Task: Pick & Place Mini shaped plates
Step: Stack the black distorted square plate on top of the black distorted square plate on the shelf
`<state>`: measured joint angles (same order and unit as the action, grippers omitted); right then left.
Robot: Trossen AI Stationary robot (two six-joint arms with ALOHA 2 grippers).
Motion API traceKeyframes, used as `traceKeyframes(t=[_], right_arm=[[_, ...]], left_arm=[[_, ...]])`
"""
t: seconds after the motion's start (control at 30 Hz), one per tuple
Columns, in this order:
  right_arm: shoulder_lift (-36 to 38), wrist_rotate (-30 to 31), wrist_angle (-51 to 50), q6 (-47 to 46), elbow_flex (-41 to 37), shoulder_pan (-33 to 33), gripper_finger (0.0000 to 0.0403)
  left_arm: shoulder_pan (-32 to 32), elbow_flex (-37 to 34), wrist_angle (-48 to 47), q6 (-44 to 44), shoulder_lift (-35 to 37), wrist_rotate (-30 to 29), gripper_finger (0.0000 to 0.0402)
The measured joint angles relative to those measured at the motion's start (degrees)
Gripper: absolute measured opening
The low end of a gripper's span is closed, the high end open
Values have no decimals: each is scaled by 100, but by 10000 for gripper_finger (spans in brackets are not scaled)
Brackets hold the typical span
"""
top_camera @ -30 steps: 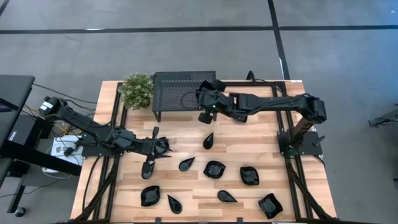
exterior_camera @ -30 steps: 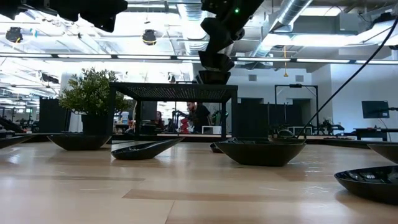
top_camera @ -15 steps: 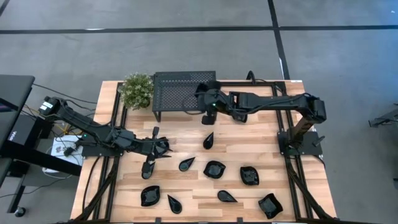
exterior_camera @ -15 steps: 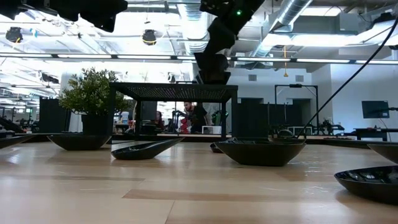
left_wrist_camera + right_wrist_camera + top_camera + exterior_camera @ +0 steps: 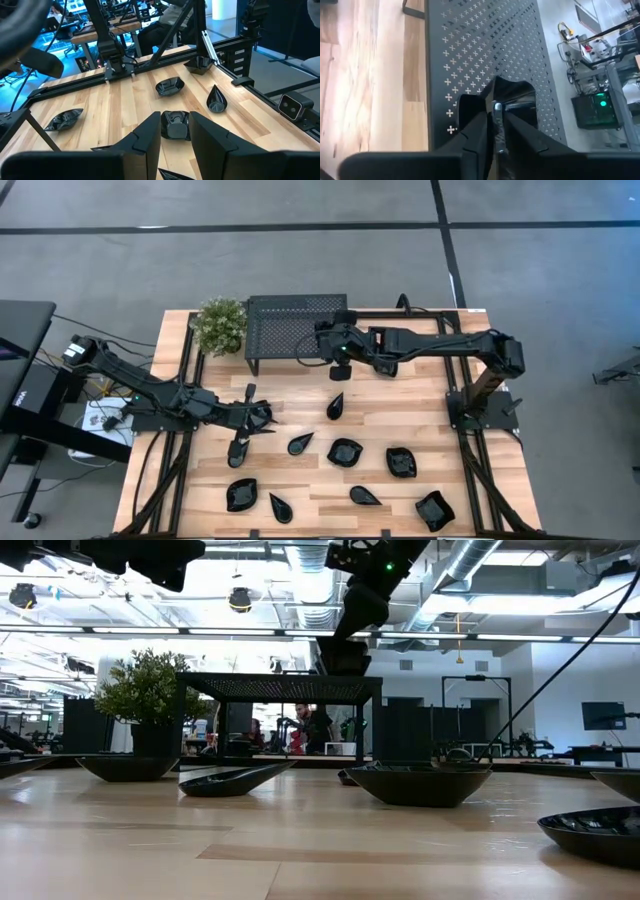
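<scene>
**Placing a small black dish on the perforated rack**

Spread over the light wooden slatted table [image 5: 300, 405] are the glossy black mini shaped plates [image 5: 345, 451], some squarish with wavy rims, some teardrop-shaped, mostly on the near half. At the far edge the black perforated metal rack [image 5: 285, 325] is set, with the green potted plant [image 5: 220, 325] just beside it. The right gripper [image 5: 495, 107] is held over the rack's right end, and one small glossy black wavy-rimmed dish [image 5: 512, 97] is seen on the rack top with its rim between the narrowly parted fingers. The left gripper [image 5: 175, 132] is poised above the table, its fingers kept moderately apart with nothing held.
</scene>
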<state>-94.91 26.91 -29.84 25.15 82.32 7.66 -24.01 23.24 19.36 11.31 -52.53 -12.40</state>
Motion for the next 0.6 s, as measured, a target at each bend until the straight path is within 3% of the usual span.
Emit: traceKeyframes(t=[0.23, 0.4, 0.6], right_arm=[[0, 67, 4, -18, 0, -200, 105], [59, 622, 8, -32, 2, -676, 127], [190, 571, -432, -933, 9, -1521, 142]], left_arm=[[0, 0, -1, 0, 0, 2, 104], [0, 0, -2, 0, 0, 4, 104], [0, 0, -3, -141, 0, 15, 104]])
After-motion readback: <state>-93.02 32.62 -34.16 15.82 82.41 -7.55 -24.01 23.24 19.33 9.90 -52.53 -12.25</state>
